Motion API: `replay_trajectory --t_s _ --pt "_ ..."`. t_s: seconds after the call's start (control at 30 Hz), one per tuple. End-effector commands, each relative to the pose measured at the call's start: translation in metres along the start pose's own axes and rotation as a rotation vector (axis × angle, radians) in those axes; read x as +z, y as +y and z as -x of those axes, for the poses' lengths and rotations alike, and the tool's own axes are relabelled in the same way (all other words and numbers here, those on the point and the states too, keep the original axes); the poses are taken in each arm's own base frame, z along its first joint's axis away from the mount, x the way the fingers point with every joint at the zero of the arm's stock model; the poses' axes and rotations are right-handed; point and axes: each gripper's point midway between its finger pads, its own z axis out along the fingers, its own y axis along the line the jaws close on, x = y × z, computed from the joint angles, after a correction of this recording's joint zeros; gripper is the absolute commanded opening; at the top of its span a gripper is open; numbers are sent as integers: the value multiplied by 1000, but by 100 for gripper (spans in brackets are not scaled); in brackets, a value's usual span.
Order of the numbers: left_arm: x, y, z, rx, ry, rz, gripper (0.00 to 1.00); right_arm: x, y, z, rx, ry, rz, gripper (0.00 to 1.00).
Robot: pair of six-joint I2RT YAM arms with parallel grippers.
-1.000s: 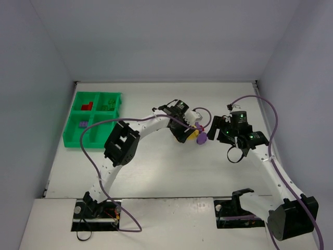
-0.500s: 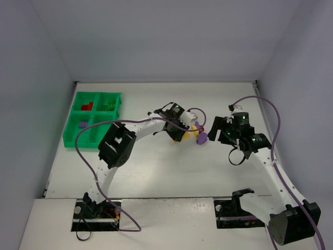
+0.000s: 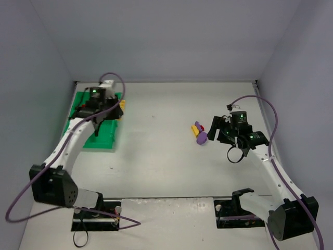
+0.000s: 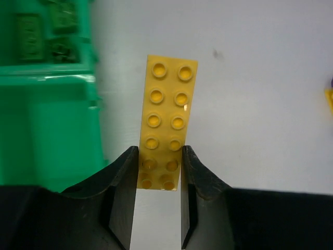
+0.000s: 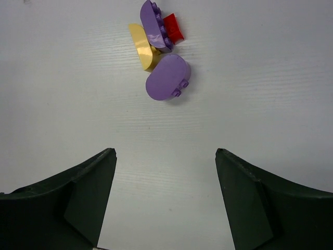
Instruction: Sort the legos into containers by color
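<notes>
My left gripper (image 3: 113,109) is shut on a long yellow lego (image 4: 166,120) and holds it by one end, just right of the green tray (image 3: 106,136); the yellow lego also shows in the top view (image 3: 121,106). In the left wrist view the tray wall (image 4: 47,130) is at the left, with green legos (image 4: 31,31) in a compartment. My right gripper (image 3: 221,138) is open and empty, just right of a small pile on the table: two purple legos (image 5: 168,77), a yellow one (image 5: 140,44) and a red one (image 5: 173,27). The pile also shows in the top view (image 3: 199,133).
The left arm covers much of the tray, so its other compartments are mostly hidden. Grey walls close the table at the back and both sides. Purple cables loop off both arms.
My left arm has swung from the pile in the middle to the tray at the far left, carrying the yellow lego. The right arm has hardly moved.
</notes>
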Motion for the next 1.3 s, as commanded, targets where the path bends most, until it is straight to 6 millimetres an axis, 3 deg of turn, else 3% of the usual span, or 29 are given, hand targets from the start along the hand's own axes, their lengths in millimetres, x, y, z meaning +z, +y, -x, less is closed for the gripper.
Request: replay_trajectory --t_s 0.0,0.13,0.27,0.33,0.37,0.4,0.53,0.67,0.77,0.83,0.93,0.97,1.07,1.13,1.27 --pt "-31 55 -8 -163 -25 152 0 3 5 18 -10 -55 22 73" --pt "-30 92 -20 -249 1 269 0 8 5 16 -11 -43 27 73" --pt "-13 109 -32 -309 71 304 1 9 7 16 -14 -44 34 73" --pt "-10 124 -32 -328 80 343 18 9 6 16 -14 -46 33 73" --pt "-3 130 -37 -338 107 370 36 10 6 15 -13 -45 32 73" --pt "0 133 -39 -344 122 384 42 10 6 14 -12 -41 33 73" --pt "16 139 -36 -356 152 393 53 11 4 9 -7 -34 30 73" --pt "13 138 -18 -357 118 387 61 15 2 6 -10 -22 20 73" --pt "5 122 -2 -341 77 336 69 20 -2 6 0 -10 -6 71" --pt "2 91 10 -288 49 275 71 25 -4 5 10 4 -20 68" --pt "1 46 18 -237 36 180 71 41 -5 0 13 48 -28 54" --pt "-2 35 19 -229 28 163 71 49 -5 2 16 61 -33 43" --pt "-8 -5 15 -199 22 69 71 62 -1 16 17 56 -37 29" --pt "-12 -26 3 -178 32 9 71 69 1 25 12 52 -48 30" --pt "-19 -48 -17 -156 62 -37 71 96 2 39 -18 68 -92 38"
